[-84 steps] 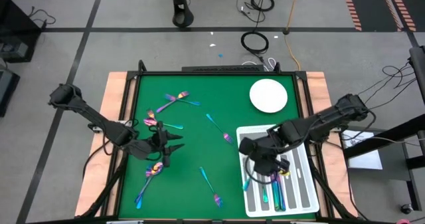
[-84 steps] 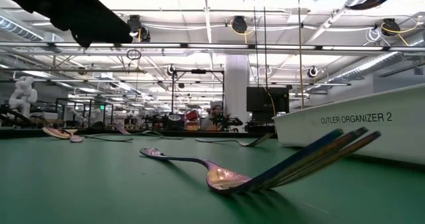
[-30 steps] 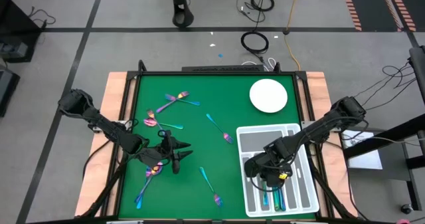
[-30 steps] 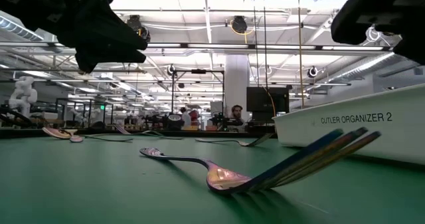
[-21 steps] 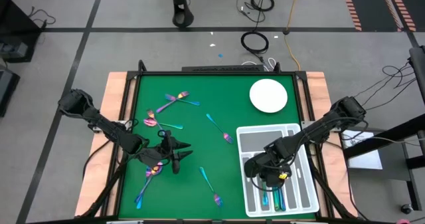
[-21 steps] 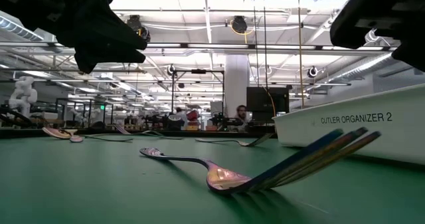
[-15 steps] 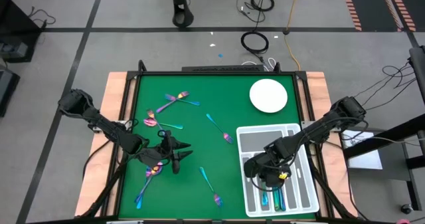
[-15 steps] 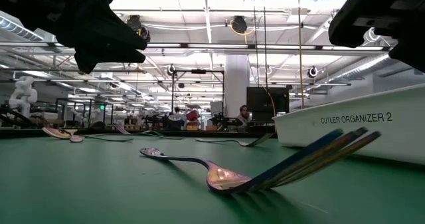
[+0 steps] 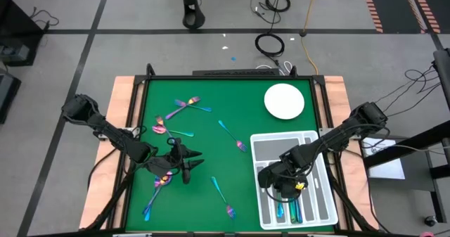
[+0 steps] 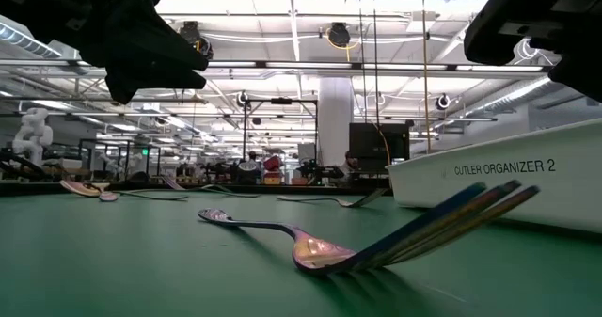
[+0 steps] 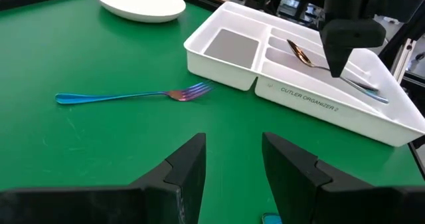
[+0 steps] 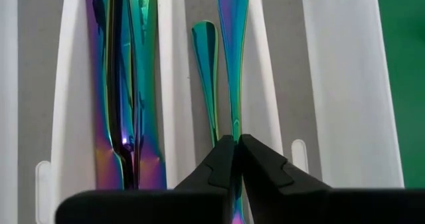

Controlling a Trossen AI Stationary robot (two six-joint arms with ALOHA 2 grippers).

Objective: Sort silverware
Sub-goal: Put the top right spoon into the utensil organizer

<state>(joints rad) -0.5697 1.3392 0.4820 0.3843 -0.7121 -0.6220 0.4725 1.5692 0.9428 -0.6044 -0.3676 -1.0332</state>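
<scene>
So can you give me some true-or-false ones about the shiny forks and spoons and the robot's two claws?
1. The right gripper is over the white tray. True.
2. The round white plate has a fork lying on it. False: nothing lies on the plate.
3. The left gripper has its fingers apart, with nothing between them. True.
4. All the silverware is already in the tray. False: several pieces still lie on the green mat, such as a fork beside the tray.
5. The right gripper pinches the handle of a rainbow utensil in a tray slot. True.
</scene>
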